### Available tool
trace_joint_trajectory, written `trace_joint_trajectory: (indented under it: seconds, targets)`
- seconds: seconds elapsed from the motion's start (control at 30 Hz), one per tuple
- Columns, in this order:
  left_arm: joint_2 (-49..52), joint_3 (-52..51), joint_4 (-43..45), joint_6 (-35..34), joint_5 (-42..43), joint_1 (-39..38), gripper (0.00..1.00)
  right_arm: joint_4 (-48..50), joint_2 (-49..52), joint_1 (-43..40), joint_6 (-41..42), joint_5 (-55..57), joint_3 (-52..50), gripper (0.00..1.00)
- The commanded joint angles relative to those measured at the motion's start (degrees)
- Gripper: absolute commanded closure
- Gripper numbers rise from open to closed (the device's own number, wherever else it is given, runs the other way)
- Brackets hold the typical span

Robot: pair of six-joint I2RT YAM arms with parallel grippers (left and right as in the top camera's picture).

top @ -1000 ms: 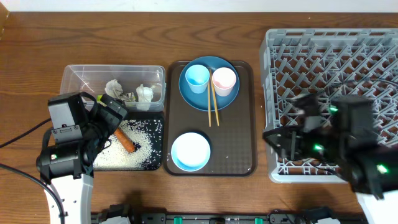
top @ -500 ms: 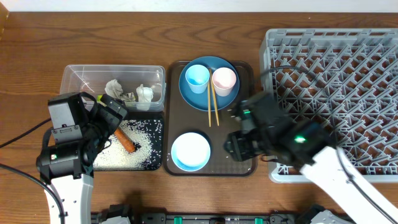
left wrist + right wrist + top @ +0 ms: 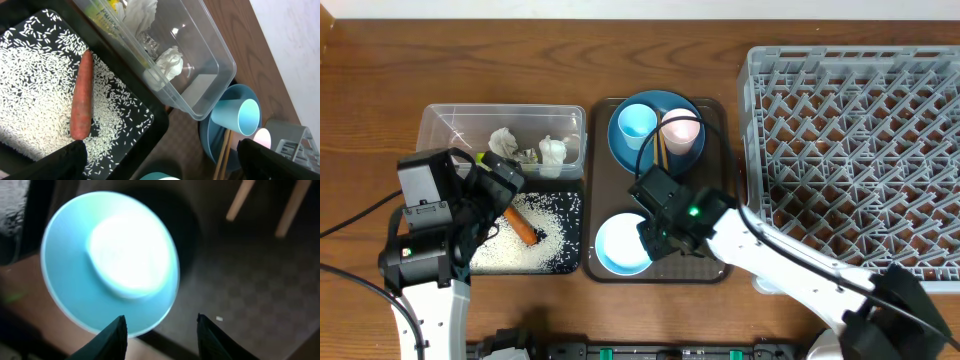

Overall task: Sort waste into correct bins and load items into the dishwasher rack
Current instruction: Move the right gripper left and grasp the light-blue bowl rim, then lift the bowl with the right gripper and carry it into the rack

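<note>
The white bowl (image 3: 620, 245) (image 3: 115, 260) sits at the front of the brown serving tray (image 3: 705, 170). My right gripper (image 3: 648, 232) (image 3: 162, 330) hovers open at its right rim, one finger over the bowl edge and the other over the tray, holding nothing. Behind it the dark-blue plate (image 3: 633, 162) carries the light-blue cup (image 3: 638, 125) (image 3: 242, 116), the pinkish cup (image 3: 682, 130) and the chopsticks (image 3: 658, 155) (image 3: 225, 150). My left gripper (image 3: 502, 190) (image 3: 160, 165) is open and empty above the black tray (image 3: 570, 225), which holds rice (image 3: 35, 95) and the carrot (image 3: 523, 228) (image 3: 81, 102). Napkins (image 3: 167, 67) and a wrapper (image 3: 107, 10) lie in the clear tub (image 3: 430, 130).
The grey dishwasher rack (image 3: 860, 150) fills the right side, with its corner (image 3: 290, 135) in the left wrist view. My right arm reaches across the serving tray's front right corner from the table's lower right. A stray rice grain (image 3: 218, 318) lies on the serving tray.
My right arm has swept left from above the rack, across the serving tray, to the bowl. The left arm has stayed still.
</note>
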Motion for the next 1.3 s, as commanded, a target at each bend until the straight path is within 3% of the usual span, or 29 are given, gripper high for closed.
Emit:
trace_joint_trajectory:
  seconds: [0.0, 0.67, 1.07, 1.27]
  targets:
    - [0.1, 1.0, 0.1, 0.8, 0.5, 0.2, 0.02, 1.1, 1.3, 0.3, 0.8, 1.7, 0.0, 0.54]
    - [0.1, 1.0, 0.1, 0.8, 0.5, 0.2, 0.02, 4.9, 9.2, 1.6, 0.8, 4.8, 0.0, 0.53]
    - [0.1, 1.0, 0.1, 0.8, 0.5, 0.3, 0.02, 4.9, 9.2, 1.6, 0.8, 4.2, 0.0, 0.75]
    - [0.1, 1.0, 0.1, 0.8, 0.5, 0.2, 0.02, 5.9, 9.2, 1.6, 0.8, 4.2, 0.0, 0.78]
